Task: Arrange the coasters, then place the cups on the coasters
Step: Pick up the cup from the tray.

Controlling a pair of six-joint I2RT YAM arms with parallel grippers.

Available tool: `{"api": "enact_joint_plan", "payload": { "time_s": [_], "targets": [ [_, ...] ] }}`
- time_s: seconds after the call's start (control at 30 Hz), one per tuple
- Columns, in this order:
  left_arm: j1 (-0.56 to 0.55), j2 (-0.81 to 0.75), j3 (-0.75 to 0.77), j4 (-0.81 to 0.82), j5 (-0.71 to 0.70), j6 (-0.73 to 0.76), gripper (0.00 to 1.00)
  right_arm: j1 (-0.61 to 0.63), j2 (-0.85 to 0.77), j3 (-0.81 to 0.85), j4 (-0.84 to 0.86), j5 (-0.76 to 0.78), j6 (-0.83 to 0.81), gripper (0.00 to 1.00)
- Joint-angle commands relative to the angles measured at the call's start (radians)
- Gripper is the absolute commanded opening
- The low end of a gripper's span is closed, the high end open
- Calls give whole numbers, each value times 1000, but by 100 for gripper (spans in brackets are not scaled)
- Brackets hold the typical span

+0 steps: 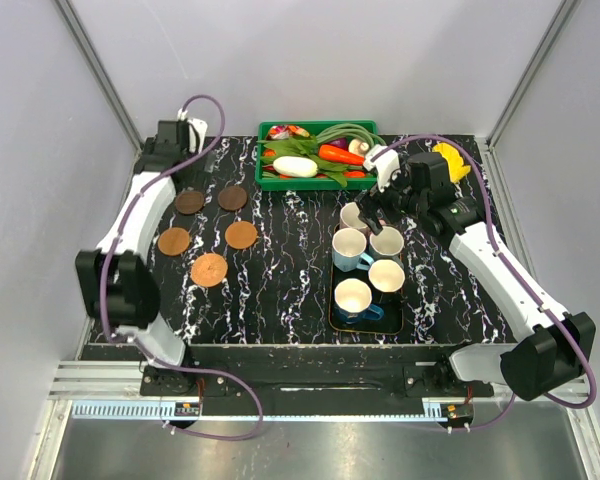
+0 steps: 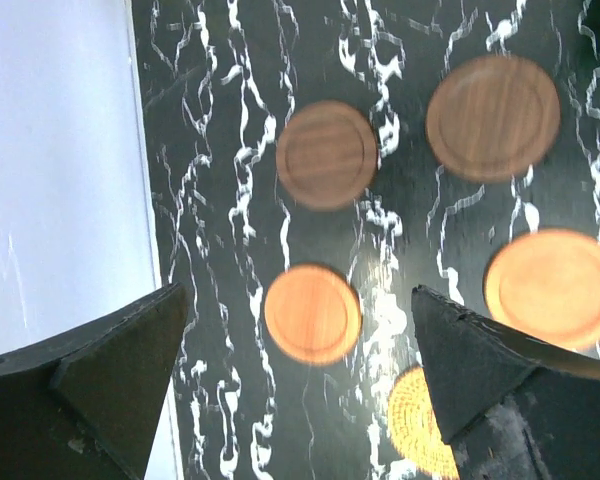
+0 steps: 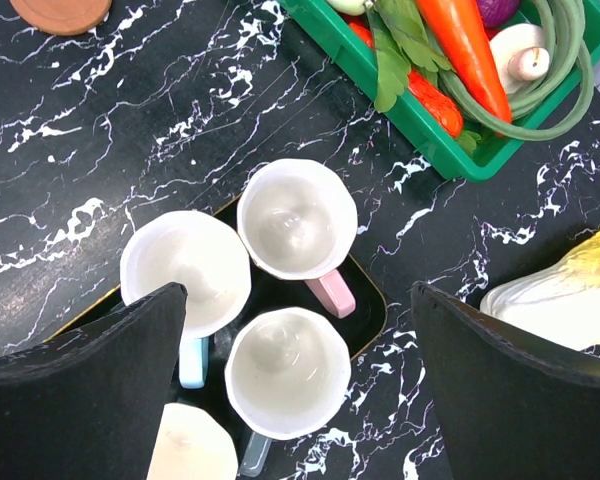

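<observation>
Black, white-veined table top [image 1: 290, 300], grey walls on three sides.

Near left: five coasters [image 1: 209, 269] lie flat in a loose cluster, none touching. They are spread out but not lined up.

Near right: five cups [image 1: 355, 298] stand upright, packed rim to rim on a black tray [image 1: 333, 322]. No cup is on a coaster yet.

Left gripper [image 2: 295, 300] hangs above the far coasters, jaws spread wide, nothing held. Right gripper [image 3: 300, 300] sits over the far cups, also fully spread and empty.

Risks:
- The cups are tightly packed. A finger lowered between them would likely shove or tip a neighbour.
- Handles point different ways, so a handle could snag.
- The coasters are thin and flat, and fingertips may skid on the table instead of getting under an edge.

Farther back, a green bin [image 1: 310, 184] of toy vegetables sits just behind the tray, crowding the right wrist's approach. Beside it is a yellow-white item [image 3: 570, 290], probably a cabbage, only partly visible.
</observation>
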Motion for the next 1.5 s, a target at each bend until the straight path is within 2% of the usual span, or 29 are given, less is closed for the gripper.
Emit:
{"api": "enact_joint_plan", "payload": {
  "time_s": [0.0, 0.13, 0.27, 0.43, 0.6, 0.77, 0.9, 1.1, 1.47],
  "targets": [
    [23, -229, -219, 39, 81, 33, 99, -5, -6, 54, -48, -16, -53, 100],
    [68, -440, -403, 51, 187, 59, 99, -5, -4, 55, -142, -19, -80, 100],
    [92, -611, -581, 74, 238, 65, 99, -3, -44, -26, -148, 26, -73, 100],
    [94, -793, -698, 90, 336, -4, 99, -9, -58, -83, -94, 93, -77, 100],
    [97, -902, -747, 97, 338, -12, 99, -28, -52, -96, -122, 116, -60, 88],
    [98, -955, -798, 73, 380, -13, 99, -93, -139, -198, -72, 109, -85, 89],
    [98, -958, -826, 87, 371, -21, 99, -178, -118, -179, -99, 50, -86, 82],
    [100, -970, -838, 97, 391, -24, 99, -235, -165, -274, -75, 12, -132, 77],
    [100, -952, -844, 106, 400, -24, 99, -236, -415, -409, -260, -128, -263, 77]
  ]
}}
